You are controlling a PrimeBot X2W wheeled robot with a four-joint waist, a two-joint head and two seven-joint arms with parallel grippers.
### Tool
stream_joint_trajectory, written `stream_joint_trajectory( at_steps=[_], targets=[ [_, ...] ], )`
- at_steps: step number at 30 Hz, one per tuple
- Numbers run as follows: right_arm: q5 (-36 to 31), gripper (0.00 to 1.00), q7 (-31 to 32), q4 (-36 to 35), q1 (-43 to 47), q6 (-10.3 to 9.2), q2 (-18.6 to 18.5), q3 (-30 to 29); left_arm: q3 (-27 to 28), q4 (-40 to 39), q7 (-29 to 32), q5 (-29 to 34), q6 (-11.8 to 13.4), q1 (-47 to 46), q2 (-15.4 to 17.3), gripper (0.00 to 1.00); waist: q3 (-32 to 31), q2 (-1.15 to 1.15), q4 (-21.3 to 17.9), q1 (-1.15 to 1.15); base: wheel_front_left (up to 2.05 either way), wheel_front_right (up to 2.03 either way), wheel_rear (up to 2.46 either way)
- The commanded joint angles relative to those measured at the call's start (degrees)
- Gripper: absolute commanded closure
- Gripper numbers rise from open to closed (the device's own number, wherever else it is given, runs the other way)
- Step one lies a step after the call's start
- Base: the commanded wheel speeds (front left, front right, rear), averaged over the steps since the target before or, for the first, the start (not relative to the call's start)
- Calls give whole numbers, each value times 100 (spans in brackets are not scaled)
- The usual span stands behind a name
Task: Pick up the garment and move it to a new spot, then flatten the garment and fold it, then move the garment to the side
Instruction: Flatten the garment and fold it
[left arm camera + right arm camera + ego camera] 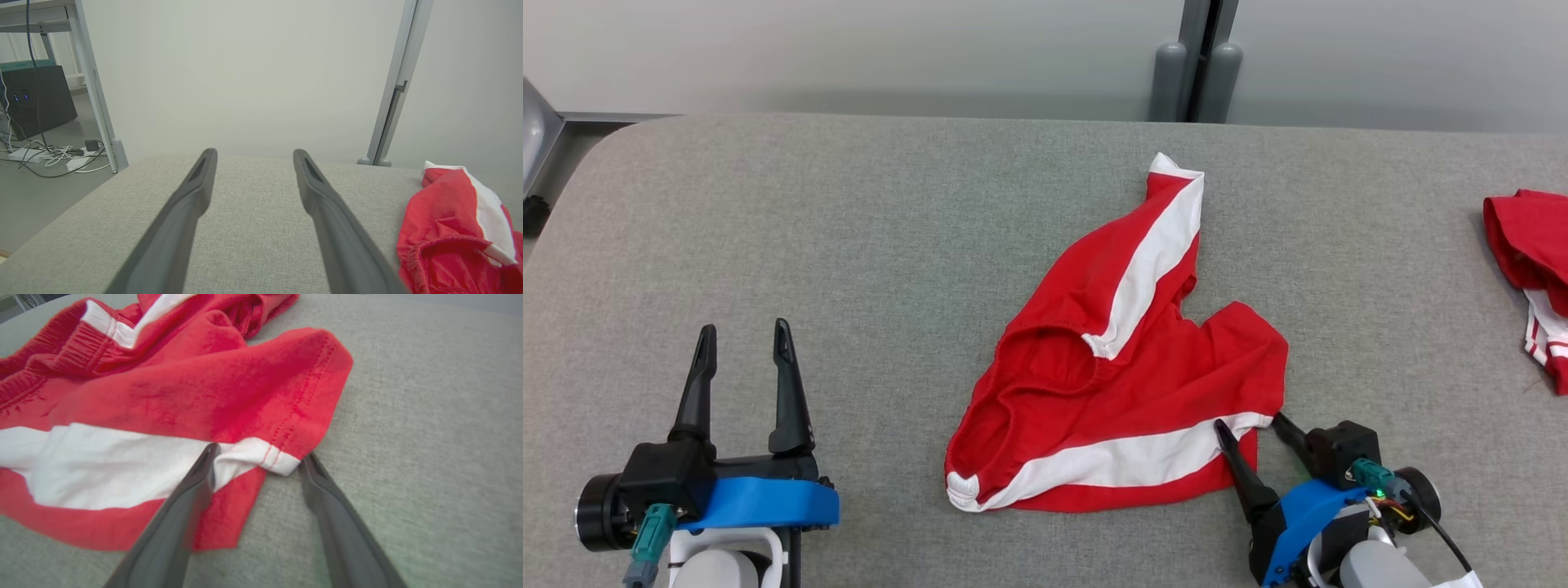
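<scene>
My head view takes in a second red cloth at the table's right edge; my right wrist view, hem stitching. The garment lies mid-table. My right hand, spread wide, straddles its white-striped corner, unclenched. My left hand hangs released, empty, well apart.

Red, white-striped garment on grey table

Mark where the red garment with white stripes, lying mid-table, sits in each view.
Head view: red fabric garment with white stripes, centre of picture.
Left wrist view: lower right corner.
Right wrist view: upper left through centre.
Shared landmark: grey woven tabletop beneath it.
</scene>
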Motion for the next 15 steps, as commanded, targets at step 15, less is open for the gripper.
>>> stream_joint_trajectory(
  at_steps=[15],
  targets=[
    [68,100,-155,-1030,787,3,-217,-543,-72,27,-24,-99,61,161,-7,0,-357,0,-365,0,0,0,0]
  ],
)
